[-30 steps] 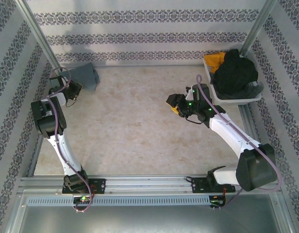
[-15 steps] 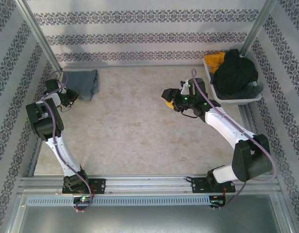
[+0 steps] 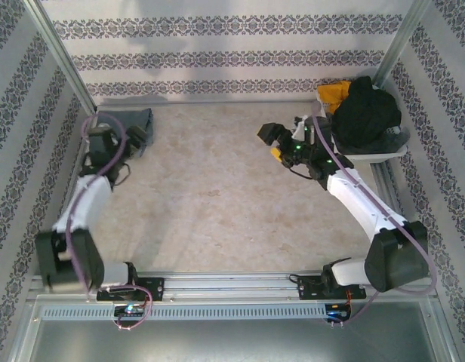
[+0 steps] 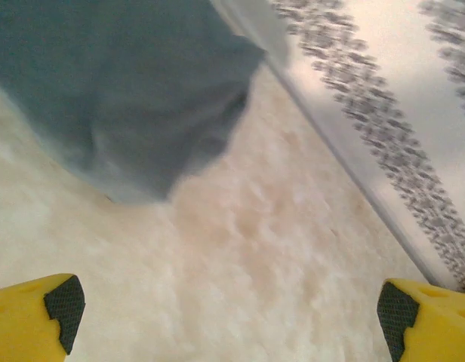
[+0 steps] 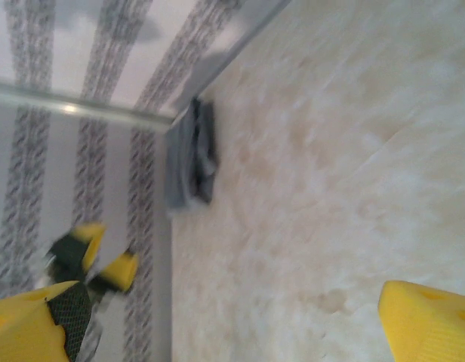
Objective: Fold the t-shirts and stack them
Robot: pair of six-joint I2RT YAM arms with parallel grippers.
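Note:
A folded grey t-shirt (image 3: 127,121) lies in the far left corner of the table; it is blurred in the left wrist view (image 4: 119,90) and small in the right wrist view (image 5: 191,154). My left gripper (image 3: 134,137) hovers just at its near right edge, open and empty (image 4: 225,309), with bare table between the fingers. A heap of black (image 3: 364,113) and yellow (image 3: 332,94) shirts sits in a white tray (image 3: 368,156) at the far right. My right gripper (image 3: 272,139) hangs left of the tray, open and empty (image 5: 232,317).
Patterned walls close the table at the back and both sides, with metal posts (image 3: 63,60) in the far corners. The marbled tabletop (image 3: 217,196) stretches between the arms. My left gripper's yellow fingers (image 5: 97,260) appear far off in the right wrist view.
The left arm has swung, its elbow dropping toward the near left and its gripper rising at the grey shirt's edge. The right gripper has risen back toward the tray.

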